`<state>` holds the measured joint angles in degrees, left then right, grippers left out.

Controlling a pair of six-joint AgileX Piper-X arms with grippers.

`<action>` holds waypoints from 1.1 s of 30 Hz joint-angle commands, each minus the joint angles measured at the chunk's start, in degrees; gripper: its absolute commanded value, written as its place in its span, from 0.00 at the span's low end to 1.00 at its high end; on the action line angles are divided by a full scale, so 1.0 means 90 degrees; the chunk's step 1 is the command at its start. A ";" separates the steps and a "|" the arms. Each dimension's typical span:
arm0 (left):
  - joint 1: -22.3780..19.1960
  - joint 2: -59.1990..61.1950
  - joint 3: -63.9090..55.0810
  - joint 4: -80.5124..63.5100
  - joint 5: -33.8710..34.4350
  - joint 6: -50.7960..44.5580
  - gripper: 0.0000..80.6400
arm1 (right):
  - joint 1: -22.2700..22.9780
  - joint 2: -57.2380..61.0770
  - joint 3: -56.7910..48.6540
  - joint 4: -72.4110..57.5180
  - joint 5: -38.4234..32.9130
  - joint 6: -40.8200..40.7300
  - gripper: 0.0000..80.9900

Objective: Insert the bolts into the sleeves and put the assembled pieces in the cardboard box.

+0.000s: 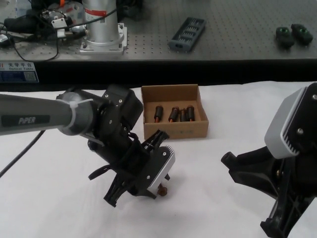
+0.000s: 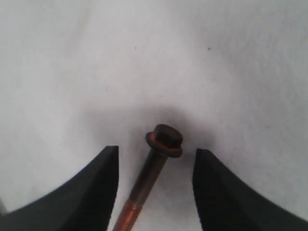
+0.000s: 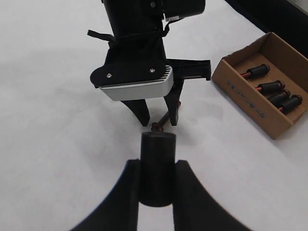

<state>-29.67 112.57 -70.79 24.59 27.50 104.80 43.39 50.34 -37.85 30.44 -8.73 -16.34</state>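
A copper-coloured bolt (image 2: 159, 163) with a dark hex head lies on the white cloth. My left gripper (image 2: 155, 153) is open, one black finger on each side of the bolt with a gap on both sides. From above, this gripper (image 1: 157, 182) points down at the bolt (image 1: 162, 189) in front of the cardboard box (image 1: 176, 130). My right gripper (image 3: 157, 180) is shut on a black sleeve (image 3: 156, 163), held well above the cloth and facing the left gripper (image 3: 155, 114) and the bolt (image 3: 160, 124). Several assembled pieces (image 1: 174, 114) lie in the box (image 3: 250, 103).
Behind the cloth runs a perforated bench (image 1: 237, 29) with a metal column (image 1: 101, 25), cables (image 1: 29, 27), a black ribbed tray (image 1: 187, 32) and two small black parts (image 1: 294, 34). The right arm's grey camera housing (image 1: 292, 124) stands at the right edge.
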 commanded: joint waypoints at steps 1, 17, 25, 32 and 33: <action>-0.0030 0.0230 -0.0192 -0.0210 0.0104 0.0365 0.39 | 0.0013 -0.0084 -0.0021 -0.0091 -0.0095 -0.0049 0.02; -0.0030 0.0232 -0.0320 0.1316 -0.0018 0.0880 0.14 | 0.0013 -0.0084 -0.0021 -0.0173 -0.0095 -0.0049 0.02; -0.0030 0.0232 -0.0320 0.1315 -0.0810 0.0867 0.01 | 0.0013 -0.0084 -0.0021 -0.0173 -0.0095 -0.0049 0.02; -0.0030 0.0140 -0.0320 0.0743 -0.1467 -0.0489 0.01 | 0.0013 -0.0084 -0.0021 -0.0173 -0.0095 -0.0049 0.02; -0.0030 0.0068 -0.0320 0.0686 -0.1463 -0.0810 0.01 | 0.0013 -0.0084 -0.0021 -0.0173 -0.0095 -0.0049 0.02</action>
<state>-30.27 113.87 -73.89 33.11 21.56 106.84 43.39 50.34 -37.85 29.72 -8.73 -16.32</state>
